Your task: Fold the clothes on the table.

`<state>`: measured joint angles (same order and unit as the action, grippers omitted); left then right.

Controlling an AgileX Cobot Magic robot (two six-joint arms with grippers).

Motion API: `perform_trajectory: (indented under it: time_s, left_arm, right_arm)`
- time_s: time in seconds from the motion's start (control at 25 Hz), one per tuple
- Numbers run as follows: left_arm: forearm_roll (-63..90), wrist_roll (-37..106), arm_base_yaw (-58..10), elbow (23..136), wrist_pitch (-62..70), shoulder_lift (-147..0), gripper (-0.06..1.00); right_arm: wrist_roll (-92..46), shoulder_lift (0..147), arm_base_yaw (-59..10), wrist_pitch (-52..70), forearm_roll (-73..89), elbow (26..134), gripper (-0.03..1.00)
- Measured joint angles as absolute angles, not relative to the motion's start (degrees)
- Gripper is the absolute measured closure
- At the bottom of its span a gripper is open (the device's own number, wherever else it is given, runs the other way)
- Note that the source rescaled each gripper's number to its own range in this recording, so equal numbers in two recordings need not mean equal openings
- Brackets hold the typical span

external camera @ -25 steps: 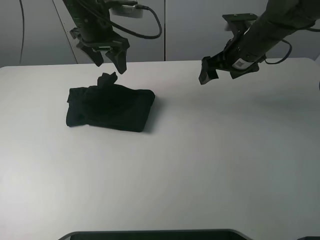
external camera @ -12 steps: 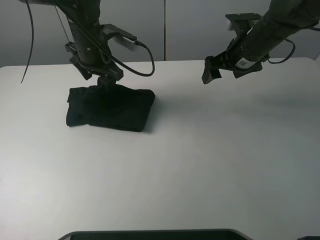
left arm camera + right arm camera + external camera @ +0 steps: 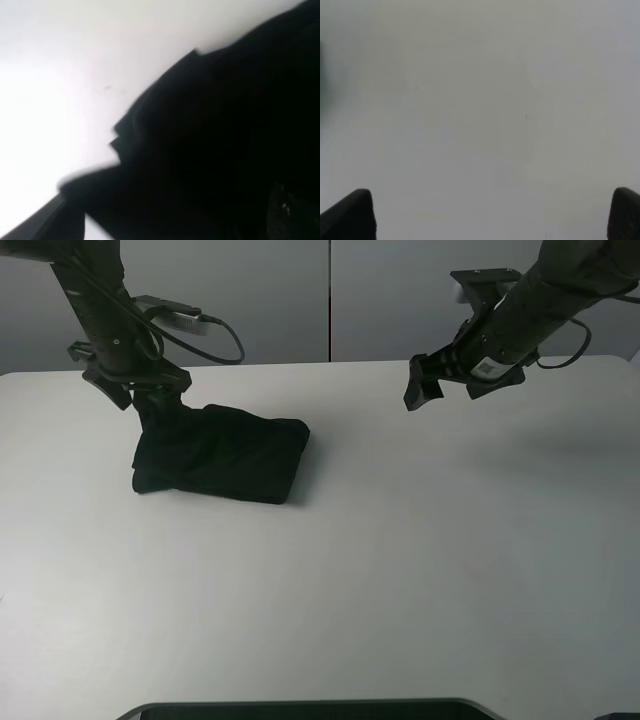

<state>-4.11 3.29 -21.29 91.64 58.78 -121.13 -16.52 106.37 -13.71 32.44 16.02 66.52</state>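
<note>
One dark curved edge [image 3: 300,708] of some object shows at the near rim of the large white matte bench [image 3: 400,570], and beyond it a broad stretch of bare white surface runs toward the arms.

Farther in, toward the left half of the bench, lies the black T-shirt [image 3: 222,452], bunched into a roughly rectangular folded bundle that rests flat on the surface. No print or label can be made out on it from above. The left claw [image 3: 150,408] is down at the far left corner of this bundle, pressed against or into the cloth; one of its tips is lost against the black fabric, so whether any cloth is pinched cannot be told, though the jaws stand wide apart. The left wrist view is blurred and about half filled with the black fabric [image 3: 220,145], with white bench beside it.

Well apart from the shirt, on the right side and a little farther back, the right claw [image 3: 420,386] hangs above the bench with nothing in it. In its wrist view the two dark fingertips [image 3: 350,215] sit at opposite edges, spread fully, with only the bare white bench [image 3: 480,110] between them.

Behind the bench stands a grey panelled wall [image 3: 400,290].
</note>
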Motion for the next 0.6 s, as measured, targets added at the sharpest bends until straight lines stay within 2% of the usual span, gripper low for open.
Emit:
perform_trajectory:
  time_s: [0.24,0.6]
  left_arm:
    - [-0.99,5.8,-15.49,91.64,59.91,-121.13,0.0]
    - [7.5,9.77,-14.89,91.64,59.69,-120.98,0.0]
  right_arm:
    - [-16.52,106.37,-13.71,32.44,16.02,66.52,-0.03]
    - [-16.72,106.37,-13.71,33.17,15.93,66.52,-0.03]
